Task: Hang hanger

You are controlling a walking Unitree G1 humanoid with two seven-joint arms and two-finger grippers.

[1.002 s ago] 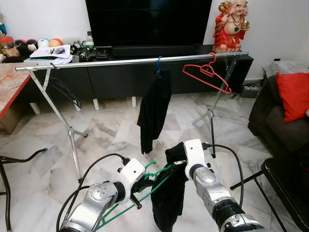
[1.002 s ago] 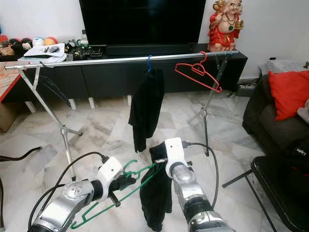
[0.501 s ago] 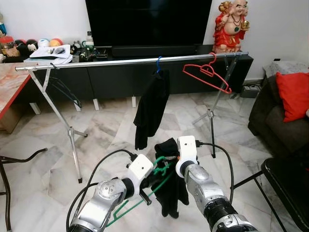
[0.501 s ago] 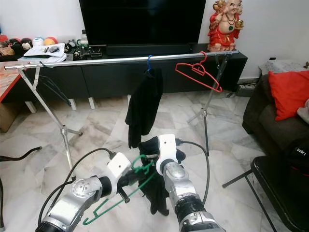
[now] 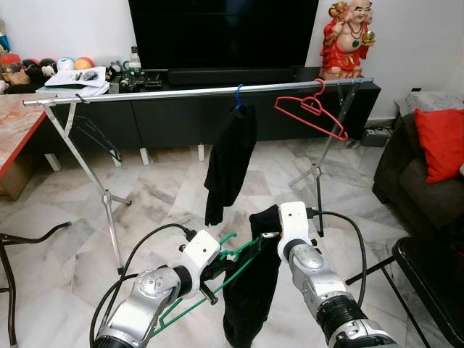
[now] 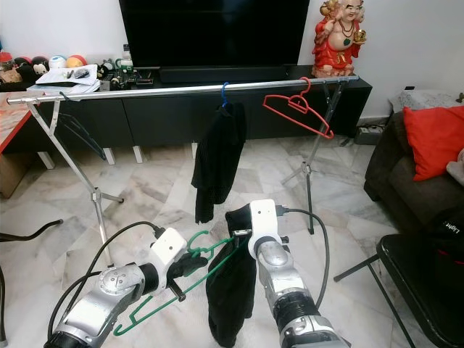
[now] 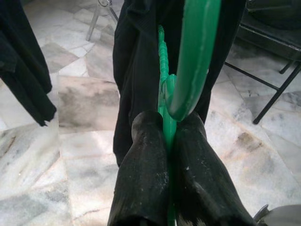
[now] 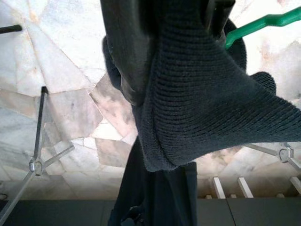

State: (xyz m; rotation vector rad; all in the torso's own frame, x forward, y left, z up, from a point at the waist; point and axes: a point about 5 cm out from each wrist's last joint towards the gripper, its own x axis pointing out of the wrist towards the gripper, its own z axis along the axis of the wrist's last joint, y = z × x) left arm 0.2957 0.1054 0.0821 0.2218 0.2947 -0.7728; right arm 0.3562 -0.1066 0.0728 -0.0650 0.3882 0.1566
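from the head: left gripper (image 5: 215,270) clamped on the neck of a green hanger (image 5: 217,279), held low above the marble floor (image 5: 152,196) in front of the clothes rail (image 5: 196,92), with a black garment (image 5: 250,290) draped off its far end at the right gripper (image 5: 267,235). along the left wrist: both fingers (image 7: 141,179) squeezed tight on the green plastic just below the hook. along the right wrist: fingers (image 8: 129,52) pinching the knitted black cloth, green bar beside.

Four hangers: green hanger (image 5: 217,279), blue hanger (image 5: 238,96), red hanger (image 5: 312,109), black hanger; two black garments (image 5: 229,163).
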